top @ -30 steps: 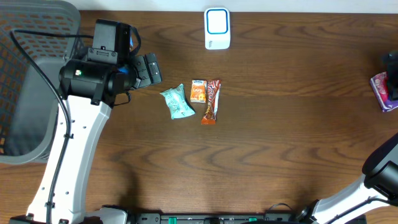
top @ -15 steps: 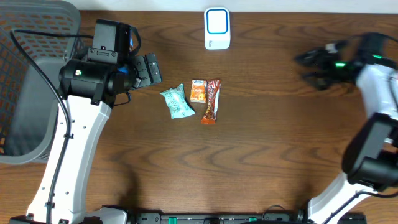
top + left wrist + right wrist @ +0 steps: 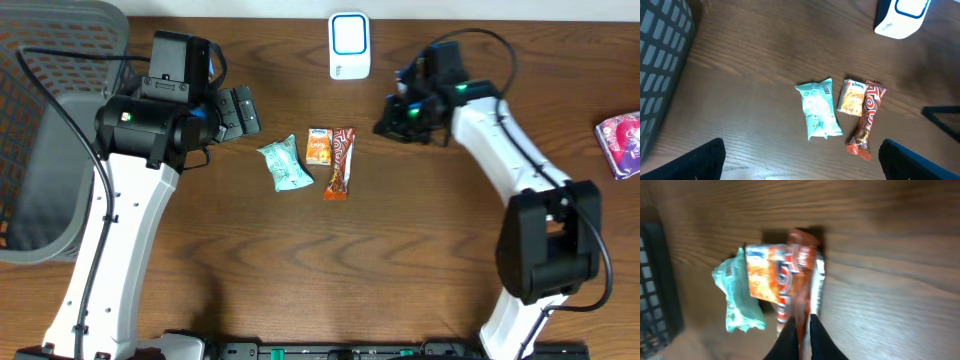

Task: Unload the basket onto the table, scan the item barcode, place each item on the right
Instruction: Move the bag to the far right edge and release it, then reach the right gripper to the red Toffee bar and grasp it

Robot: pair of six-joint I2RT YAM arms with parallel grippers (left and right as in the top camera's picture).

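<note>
Three items lie together mid-table: a teal packet (image 3: 285,165) with a barcode on it, a small orange tissue pack (image 3: 319,146) and a red candy bar (image 3: 341,162). The white and blue scanner (image 3: 349,45) stands at the back edge. My right gripper (image 3: 386,126) is shut and hovers just right of the candy bar (image 3: 802,275), apart from it; its wrist view is blurred. My left gripper (image 3: 240,110) is open and empty, left of the teal packet (image 3: 819,110), with its fingertips (image 3: 705,160) at the frame's lower corners.
A grey mesh basket (image 3: 60,120) fills the left edge of the table. A pink packet (image 3: 622,143) lies at the far right edge. The left arm's white link runs down the left side, and the right arm stretches in from the lower right.
My right arm has swung from the far right edge to the middle of the table, and its jaws have shut. The left arm and the three items have not moved.
</note>
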